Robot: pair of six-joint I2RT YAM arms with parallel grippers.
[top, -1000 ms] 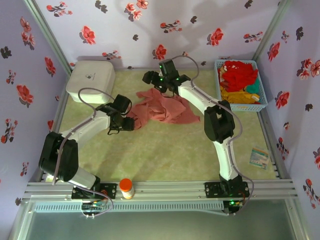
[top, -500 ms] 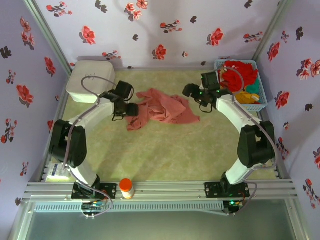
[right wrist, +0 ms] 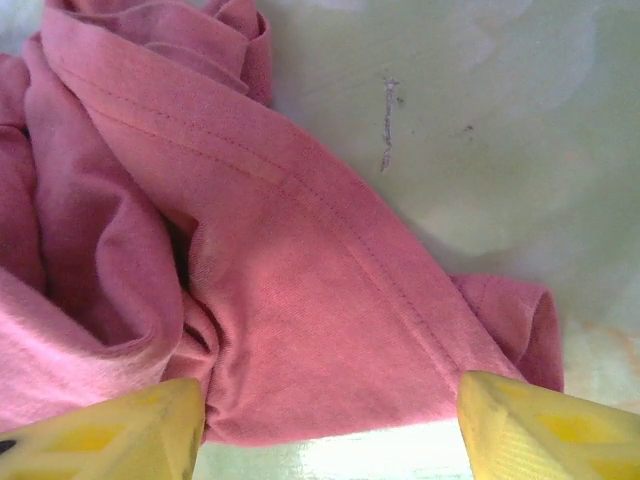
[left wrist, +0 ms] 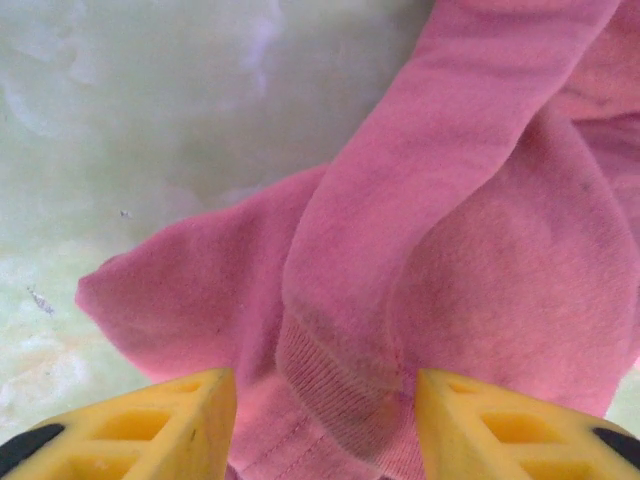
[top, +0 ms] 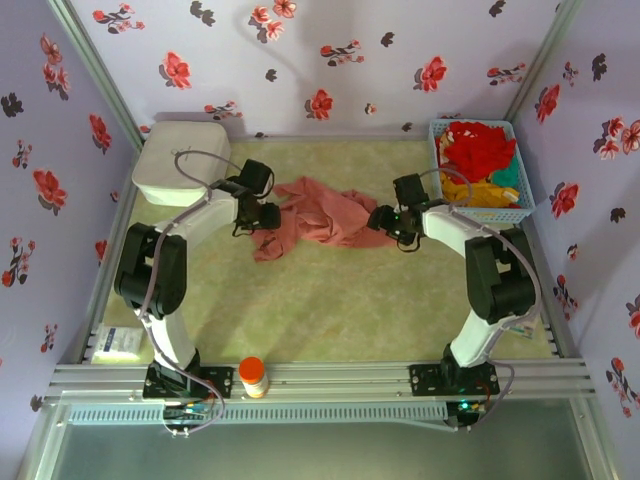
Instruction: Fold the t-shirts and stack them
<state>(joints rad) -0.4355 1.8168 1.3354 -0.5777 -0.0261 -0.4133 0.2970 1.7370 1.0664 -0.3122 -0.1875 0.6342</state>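
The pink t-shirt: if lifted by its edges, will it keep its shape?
Probably not: the pink t-shirt lies crumpled in folds, so it should droop. It looks thin, likely light. Pushed, it would probably bunch rather than slide.

free: near half of bench (top: pixel 330 310) lies bare | back left: white box (top: pixel 180 165) blocks corner | back right: blue basket (top: pixel 490 214) (heaped full) | middle: pink t-shirt (top: pixel 325 220) | near edge: orange-capped bottle (top: pixel 252 375)
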